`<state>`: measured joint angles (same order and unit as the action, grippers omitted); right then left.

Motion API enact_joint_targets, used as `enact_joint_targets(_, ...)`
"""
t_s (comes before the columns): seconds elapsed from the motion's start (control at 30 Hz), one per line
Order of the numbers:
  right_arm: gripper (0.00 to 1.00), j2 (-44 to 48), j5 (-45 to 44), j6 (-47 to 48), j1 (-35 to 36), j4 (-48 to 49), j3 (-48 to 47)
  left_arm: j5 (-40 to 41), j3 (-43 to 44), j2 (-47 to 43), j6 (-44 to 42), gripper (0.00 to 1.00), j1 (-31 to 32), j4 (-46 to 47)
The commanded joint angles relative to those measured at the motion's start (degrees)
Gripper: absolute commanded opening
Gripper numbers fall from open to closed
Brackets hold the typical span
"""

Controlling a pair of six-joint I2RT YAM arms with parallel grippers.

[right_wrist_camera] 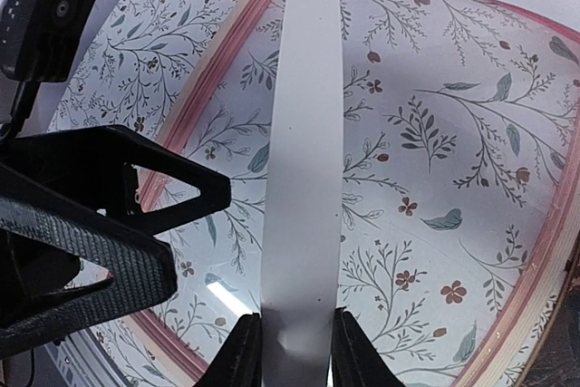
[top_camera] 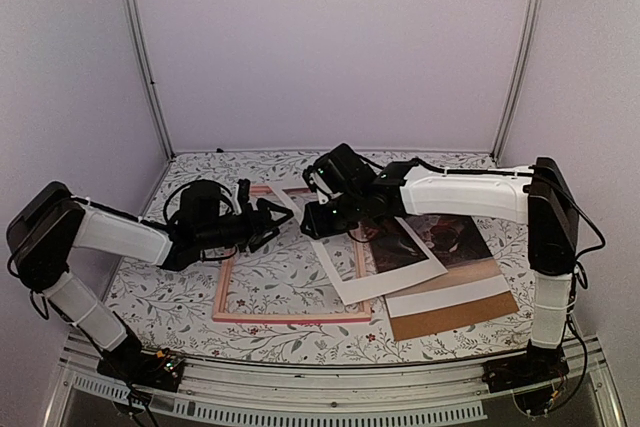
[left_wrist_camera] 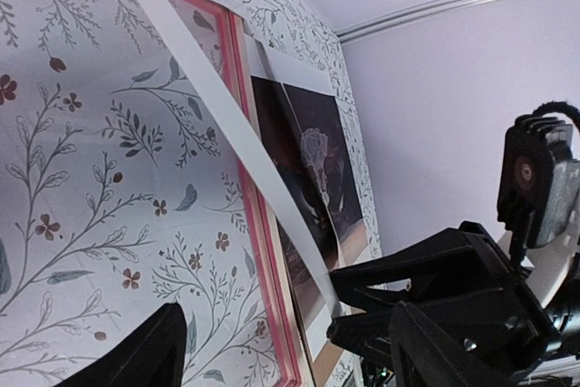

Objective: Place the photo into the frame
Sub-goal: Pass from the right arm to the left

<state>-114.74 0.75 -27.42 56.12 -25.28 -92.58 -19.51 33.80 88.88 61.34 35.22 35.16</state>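
The pink frame (top_camera: pixel 290 315) lies flat on the floral table, with its glass showing the pattern beneath. To its right lies the dark reddish photo (top_camera: pixel 455 235), partly under a white mat (top_camera: pixel 380 282) with a cut-out window. My right gripper (top_camera: pixel 308 219) is shut on the mat's narrow border (right_wrist_camera: pixel 304 178) and holds that edge raised over the frame's middle. My left gripper (top_camera: pixel 275 217) hovers over the frame just left of it, open, with nothing between its fingers (left_wrist_camera: pixel 136 351). The photo (left_wrist_camera: pixel 313 160) shows beyond the lifted strip.
A plain brown backing board (top_camera: pixel 455 315) and a white sheet (top_camera: pixel 450 292) lie under the photo at the right front. White walls and metal posts (top_camera: pixel 145 57) enclose the table. The two grippers are close together above the frame's upper middle part.
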Motion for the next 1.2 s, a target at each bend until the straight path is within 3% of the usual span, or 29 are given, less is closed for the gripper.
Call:
enact_joint_targets(0.0, 0.28, -1.0, 1.47, -1.01, 0.61, 2.02, 0.55, -1.82, 1.03, 2.97, 1.59, 0.77, 0.55, 5.03)
enact_joint_targets(0.53, 0.28, -2.57, 2.59, -1.61, 1.97, 2.63, 0.05, -5.2, 2.17, 10.43, 4.88, 0.46, 0.68, 13.94)
enact_joint_targets(0.73, 0.3, -3.03, 2.92, -1.72, 2.22, 2.56, -0.6, -5.81, 2.3, 11.13, 5.19, 0.3, 0.59, 15.06)
enact_joint_targets(1.07, 0.43, -2.06, 2.77, -1.57, 2.59, 1.92, -0.03, -6.28, 2.6, 10.98, 3.58, 0.0, 0.46, 14.9)
enact_joint_targets(1.17, 0.5, -1.19, 2.11, -1.54, 2.55, 0.99, 0.24, -6.88, 2.92, 9.3, 1.77, 0.0, -0.08, 12.02)
